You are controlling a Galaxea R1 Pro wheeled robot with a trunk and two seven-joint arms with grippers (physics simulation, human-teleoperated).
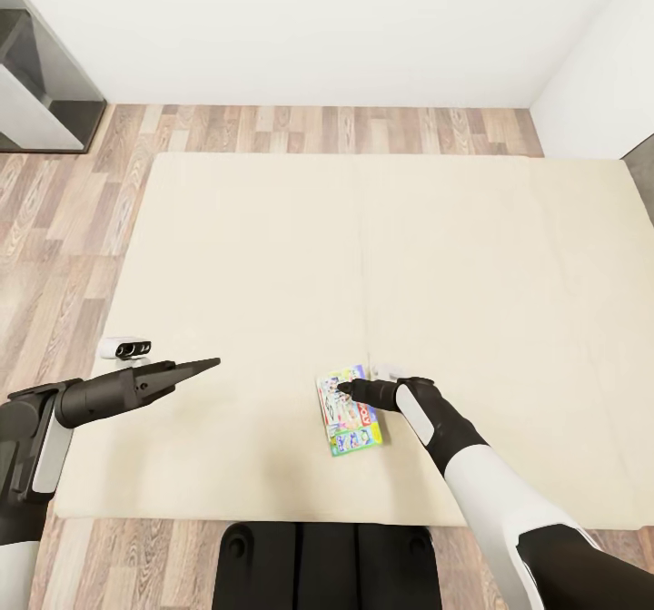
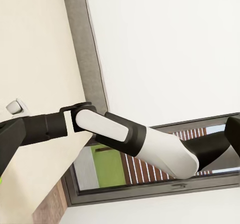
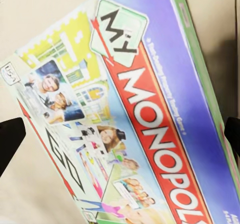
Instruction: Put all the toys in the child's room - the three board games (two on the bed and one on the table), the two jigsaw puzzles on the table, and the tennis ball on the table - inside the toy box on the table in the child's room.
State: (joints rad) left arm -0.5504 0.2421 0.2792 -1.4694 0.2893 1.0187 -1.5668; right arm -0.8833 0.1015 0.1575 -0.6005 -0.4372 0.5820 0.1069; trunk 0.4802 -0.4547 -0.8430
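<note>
Currently: 1 Monopoly box [image 1: 348, 413] flat on bed [image 1: 272, 256].
Right gripper [image 1: 349, 389]: spread wide, straddling box for pickup.
Left gripper [image 1: 211, 364]: open, idle, clear.

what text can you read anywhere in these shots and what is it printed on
"MY" in a pale green tag on the board game box lying on the bed.
"MONOPOL" in white on the red band of that box; the word runs off the picture's edge.
Small white line beside the red band: too blurred to read.
Small logo at the box's corner: "USA".
In the head view the box's print is unreadable.
</note>
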